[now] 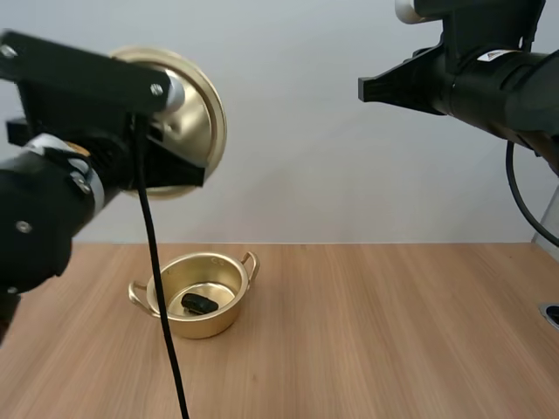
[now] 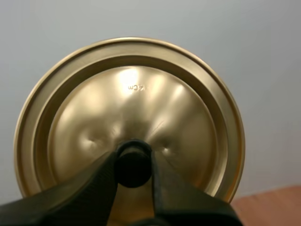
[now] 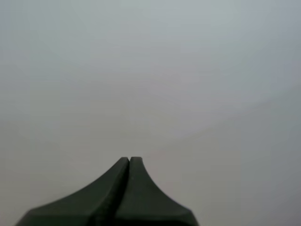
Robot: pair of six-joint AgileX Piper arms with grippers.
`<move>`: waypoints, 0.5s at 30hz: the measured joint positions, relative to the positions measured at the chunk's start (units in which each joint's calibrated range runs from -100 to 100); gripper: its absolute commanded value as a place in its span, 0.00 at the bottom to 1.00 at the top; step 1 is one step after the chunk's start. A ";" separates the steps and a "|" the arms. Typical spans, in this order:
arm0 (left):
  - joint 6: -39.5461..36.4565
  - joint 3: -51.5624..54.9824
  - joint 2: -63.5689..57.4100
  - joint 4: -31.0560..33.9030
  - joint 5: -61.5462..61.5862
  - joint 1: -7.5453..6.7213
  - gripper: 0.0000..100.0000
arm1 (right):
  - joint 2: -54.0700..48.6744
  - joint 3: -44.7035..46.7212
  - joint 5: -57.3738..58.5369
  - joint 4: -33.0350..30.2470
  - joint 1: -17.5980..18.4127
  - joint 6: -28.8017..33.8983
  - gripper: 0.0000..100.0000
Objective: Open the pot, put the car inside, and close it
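Lid up high above the table, pinched by its black knob between my left gripper's fingertips; pot sits open below, dark little car lying inside; right gripper aloft, fingers pressed together, empty.

You see a shiny gold pot and matching gold lid with a black knob. The car reads dark, probably black. The table is light brown wood grain. Your left gripper and right gripper: matte black.
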 measured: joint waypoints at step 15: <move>1.98 -5.21 18.96 0.00 18.53 0.00 0.00 | 0.00 0.00 9.74 0.90 0.00 0.00 0.00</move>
